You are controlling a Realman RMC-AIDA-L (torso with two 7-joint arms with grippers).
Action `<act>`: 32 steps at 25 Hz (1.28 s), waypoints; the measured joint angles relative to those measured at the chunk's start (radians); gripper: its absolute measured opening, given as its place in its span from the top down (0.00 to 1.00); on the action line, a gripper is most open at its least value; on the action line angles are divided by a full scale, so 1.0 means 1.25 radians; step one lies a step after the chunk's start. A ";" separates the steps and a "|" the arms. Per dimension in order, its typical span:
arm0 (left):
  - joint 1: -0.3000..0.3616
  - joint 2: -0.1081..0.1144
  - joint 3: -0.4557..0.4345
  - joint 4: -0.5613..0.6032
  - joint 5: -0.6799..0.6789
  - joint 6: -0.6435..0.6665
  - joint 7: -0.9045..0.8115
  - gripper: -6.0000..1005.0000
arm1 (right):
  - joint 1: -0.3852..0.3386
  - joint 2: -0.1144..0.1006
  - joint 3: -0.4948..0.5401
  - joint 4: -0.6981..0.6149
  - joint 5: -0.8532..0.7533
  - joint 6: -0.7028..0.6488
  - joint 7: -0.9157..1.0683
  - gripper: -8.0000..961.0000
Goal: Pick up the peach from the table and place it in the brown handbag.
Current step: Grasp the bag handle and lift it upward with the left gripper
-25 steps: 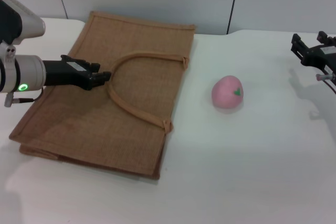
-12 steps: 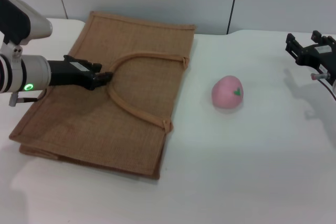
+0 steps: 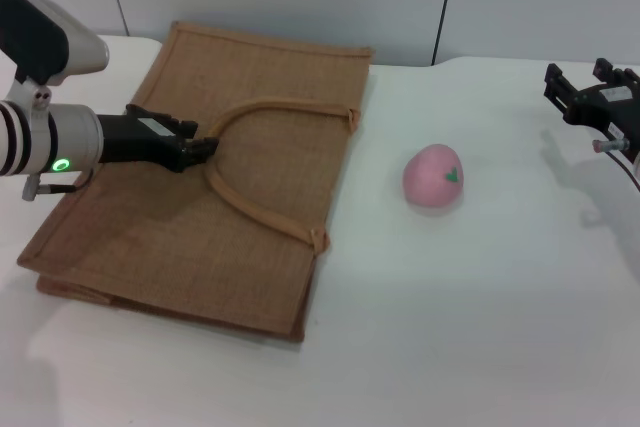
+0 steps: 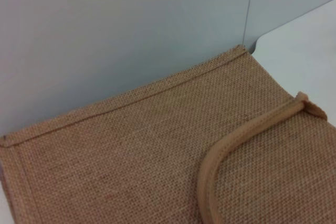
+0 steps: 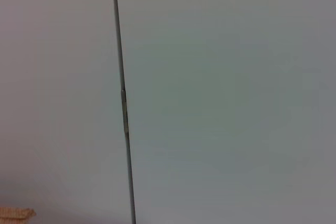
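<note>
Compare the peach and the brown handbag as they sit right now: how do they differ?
The peach is small, rounded and pink; the brown handbag is large, flat and tan woven fabric. The left gripper is at the handbag's strap, while the peach lies clear of both grippers, the right gripper far off. Both rest on the table.

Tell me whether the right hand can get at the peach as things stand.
Probably yes. The peach lies alone on bare table, apart from the brown handbag. The right hand hangs off to its side with nothing between them. The left hand is over the bag at its handle, out of the way.
</note>
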 joint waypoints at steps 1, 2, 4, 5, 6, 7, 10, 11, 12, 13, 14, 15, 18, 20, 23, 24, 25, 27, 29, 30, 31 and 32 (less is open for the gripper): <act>0.000 0.000 0.001 0.000 0.000 0.002 0.000 0.61 | 0.000 0.000 0.000 0.000 0.000 0.000 0.000 0.29; -0.001 -0.001 0.001 0.000 0.000 0.004 0.000 0.62 | 0.000 0.000 0.000 0.000 0.000 0.000 0.000 0.29; -0.002 -0.002 0.001 -0.002 0.000 0.010 0.000 0.62 | 0.000 0.000 0.000 0.000 0.000 0.000 0.000 0.29; -0.003 -0.003 0.001 -0.006 0.000 0.015 -0.001 0.62 | 0.000 0.000 0.000 0.000 0.000 0.000 0.001 0.29; -0.006 -0.004 0.001 -0.012 0.000 0.021 -0.003 0.62 | 0.000 0.000 0.000 0.000 0.000 0.000 0.001 0.29; -0.007 -0.004 0.001 -0.015 0.000 0.022 -0.003 0.62 | 0.000 0.000 0.000 0.000 0.000 0.000 0.001 0.29; -0.008 -0.004 -0.001 -0.018 0.000 0.024 -0.004 0.62 | 0.001 0.000 0.000 0.000 0.001 0.000 0.001 0.29; -0.008 -0.004 -0.002 -0.018 0.000 0.026 -0.004 0.62 | 0.001 0.000 0.000 0.000 0.001 0.000 0.001 0.29; -0.008 -0.005 -0.003 -0.018 0.000 0.029 -0.004 0.62 | 0.001 0.000 0.000 0.000 0.001 0.000 0.001 0.29; -0.008 -0.005 -0.004 -0.018 0.000 0.031 -0.004 0.62 | 0.001 0.000 0.000 0.000 0.001 0.000 0.001 0.29; -0.008 -0.006 -0.005 -0.019 0.000 0.033 -0.004 0.62 | 0.001 0.000 0.000 0.000 0.001 0.000 0.001 0.29; -0.008 -0.006 -0.006 -0.019 0.000 0.035 -0.004 0.62 | 0.001 0.000 0.000 0.000 0.001 0.000 0.001 0.29; -0.008 -0.008 -0.007 -0.019 0.000 0.043 -0.005 0.62 | 0.001 0.000 0.000 0.000 0.001 0.000 0.001 0.29; -0.008 -0.011 -0.007 -0.019 -0.004 0.056 -0.006 0.62 | 0.001 0.000 0.000 0.000 0.001 0.000 0.001 0.29; -0.008 -0.014 -0.008 -0.019 -0.006 0.074 -0.009 0.64 | 0.001 0.000 0.000 0.000 0.002 0.001 0.001 0.29; -0.008 -0.015 -0.009 -0.019 -0.007 0.082 -0.011 0.66 | 0.001 0.000 0.000 0.000 0.002 0.002 0.001 0.29; -0.008 -0.017 -0.009 -0.019 -0.007 0.094 -0.014 0.68 | 0.001 0.000 0.000 0.000 0.002 0.004 0.001 0.29; -0.008 -0.019 -0.010 -0.019 -0.008 0.105 -0.019 0.72 | 0.001 0.000 0.000 0.000 0.002 0.008 0.001 0.29; -0.009 -0.020 -0.010 -0.017 -0.008 0.108 -0.020 0.77 | 0.002 0.000 0.000 0.000 0.001 0.008 0.001 0.29; -0.010 -0.021 -0.009 -0.014 -0.008 0.108 -0.021 0.79 | 0.002 0.000 0.000 0.000 0.001 0.009 0.001 0.29; -0.013 -0.022 -0.009 -0.013 -0.008 0.109 -0.020 0.82 | 0.002 0.000 0.000 0.000 0.001 0.009 0.001 0.29; -0.016 -0.023 -0.009 -0.012 -0.007 0.109 -0.020 0.85 | 0.002 0.000 0.000 0.000 0.001 0.009 0.001 0.29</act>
